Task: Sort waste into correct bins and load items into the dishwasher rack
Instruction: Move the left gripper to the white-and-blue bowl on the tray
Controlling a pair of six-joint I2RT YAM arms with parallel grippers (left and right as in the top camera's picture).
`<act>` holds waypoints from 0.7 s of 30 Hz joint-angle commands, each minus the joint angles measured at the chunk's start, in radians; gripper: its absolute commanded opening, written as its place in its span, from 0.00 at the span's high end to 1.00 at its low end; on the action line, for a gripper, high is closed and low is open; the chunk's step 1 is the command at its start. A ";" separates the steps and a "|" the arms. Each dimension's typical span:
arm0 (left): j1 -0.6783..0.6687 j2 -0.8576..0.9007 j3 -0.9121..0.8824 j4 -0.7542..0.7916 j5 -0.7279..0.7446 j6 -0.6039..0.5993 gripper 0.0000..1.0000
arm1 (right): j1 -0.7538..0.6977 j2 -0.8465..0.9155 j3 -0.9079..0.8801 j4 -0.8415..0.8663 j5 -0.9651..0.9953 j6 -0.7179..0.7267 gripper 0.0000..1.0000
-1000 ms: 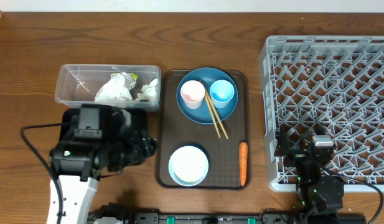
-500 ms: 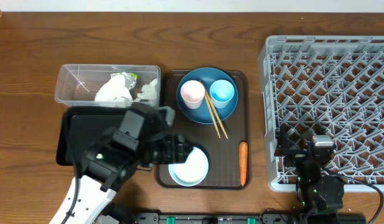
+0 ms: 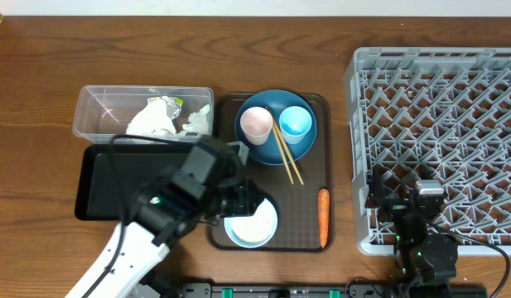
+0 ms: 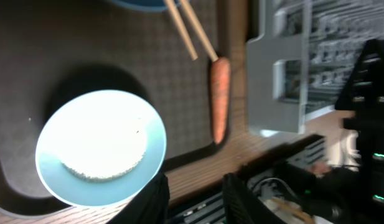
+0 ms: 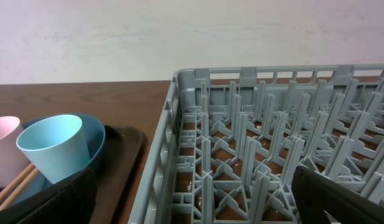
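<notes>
My left gripper (image 3: 247, 201) (image 4: 195, 200) is partly closed and empty, well above the left rim of the small light blue bowl (image 3: 253, 222) (image 4: 148, 163) that holds white rice (image 4: 101, 140). An orange carrot (image 3: 323, 217) (image 4: 219, 99) lies to the right of the bowl. The pink cup (image 3: 256, 124), the light blue cup (image 3: 296, 122) (image 5: 55, 146) and the wooden chopsticks (image 3: 285, 153) (image 4: 190, 32) rest on a blue plate (image 3: 276, 98). Crumpled napkins (image 3: 156, 120) lie in the clear tub (image 3: 98, 103). The black tray (image 3: 102, 182) is bare. My right gripper (image 3: 404, 199) (image 5: 198, 208) is open over the front left corner of the grey rack (image 3: 437, 124) (image 5: 254, 124).
The brown serving tray (image 3: 305, 178) (image 4: 179, 93) carries the plate, bowl and carrot. It sits between the two bins on the left and the rack on the right. The table's front edge runs just below the bowl (image 4: 198, 168).
My left arm has swung right, from over the black tray to the bowl on the brown tray. The right arm has not moved.
</notes>
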State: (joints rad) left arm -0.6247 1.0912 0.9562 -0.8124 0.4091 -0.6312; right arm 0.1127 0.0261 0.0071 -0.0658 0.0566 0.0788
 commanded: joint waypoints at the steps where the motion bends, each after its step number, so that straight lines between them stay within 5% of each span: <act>1: -0.077 0.053 -0.004 0.006 -0.122 -0.090 0.69 | 0.008 0.000 -0.002 -0.003 0.006 -0.006 0.01; 11: -0.267 0.217 -0.004 0.071 -0.300 -0.175 0.69 | 0.008 0.000 -0.002 -0.003 0.006 -0.006 0.01; 21: -0.300 0.354 -0.004 0.086 -0.369 -0.175 0.68 | 0.008 0.000 -0.002 -0.003 0.006 -0.006 0.01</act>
State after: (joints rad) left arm -0.9222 1.4124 0.9562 -0.7307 0.0895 -0.7902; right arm 0.1127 0.0261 0.0071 -0.0658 0.0566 0.0788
